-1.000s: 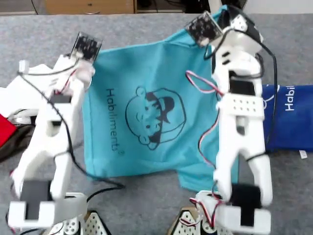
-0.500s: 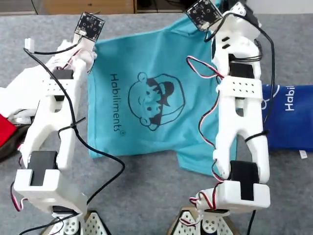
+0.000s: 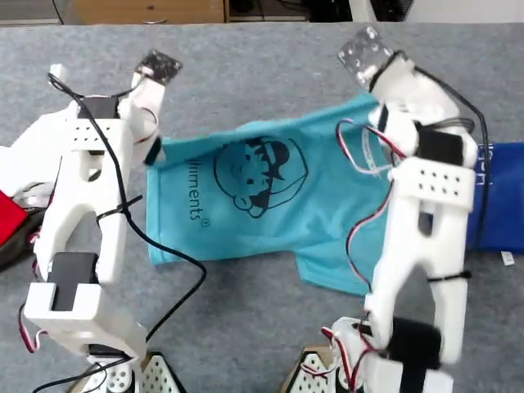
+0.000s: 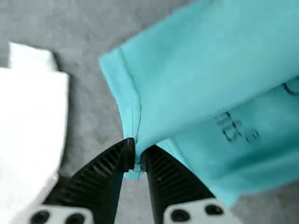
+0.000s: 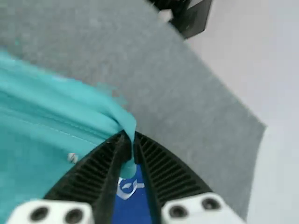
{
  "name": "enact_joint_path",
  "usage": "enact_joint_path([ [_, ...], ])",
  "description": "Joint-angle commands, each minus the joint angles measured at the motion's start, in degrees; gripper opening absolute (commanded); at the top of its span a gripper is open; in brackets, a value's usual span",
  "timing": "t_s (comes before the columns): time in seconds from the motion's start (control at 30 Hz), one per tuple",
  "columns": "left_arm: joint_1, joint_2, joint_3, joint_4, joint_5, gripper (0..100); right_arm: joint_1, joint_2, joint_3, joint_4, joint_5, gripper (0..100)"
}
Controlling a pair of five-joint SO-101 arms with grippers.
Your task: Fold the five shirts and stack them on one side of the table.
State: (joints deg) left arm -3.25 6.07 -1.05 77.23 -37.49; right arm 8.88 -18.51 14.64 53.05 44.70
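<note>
Teal shirt (image 3: 270, 196): lay mid-surface between the arms, its far edge raised and doubled toward the near hem, covering part of the print.
Left pincer (image 4: 134, 157): clamped on a seamed corner of that edge.
Right pincer (image 5: 129, 141): nipped tight on the opposite corner.
Key relation: the held edge ran side to side between the pincers, and the shirt's body lay nearer the arm bases.
Neighbours: blue shirt (image 3: 498, 205) just beside on the right, white cloth (image 4: 28, 121) on the left.
Hidden: the right arm covered the shirt's right side.
</note>
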Motion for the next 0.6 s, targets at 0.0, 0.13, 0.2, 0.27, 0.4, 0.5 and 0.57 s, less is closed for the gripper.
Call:
enact_joint_path([
  [0.0,1.93,-0.22,-2.46,5.89,-0.44,2,1.19,-6.20,1.54,7.56,-0.35,0.5],
  [0.13,5.01,-0.22,2.11,7.82,-0.44,2,1.19,-10.24,4.26,14.95,-0.35,0.5],
  [0.2,6.24,-0.22,5.01,8.09,-0.44,2,1.19,-11.82,5.05,19.25,-0.26,0.5],
  [0.27,7.12,-0.31,7.30,8.09,-0.44,2,1.27,-12.88,5.76,22.77,-0.26,0.5],
  [0.4,7.56,-0.31,10.11,8.09,-0.44,2,3.21,-14.29,8.75,25.41,-0.26,0.5],
  [0.5,7.03,-0.31,10.55,8.09,-0.44,2,5.23,-15.34,11.56,26.46,-0.18,0.5],
  [0.57,6.51,-0.31,10.46,8.09,-1.23,2,5.41,-16.40,12.70,29.01,-0.18,0.5],
])
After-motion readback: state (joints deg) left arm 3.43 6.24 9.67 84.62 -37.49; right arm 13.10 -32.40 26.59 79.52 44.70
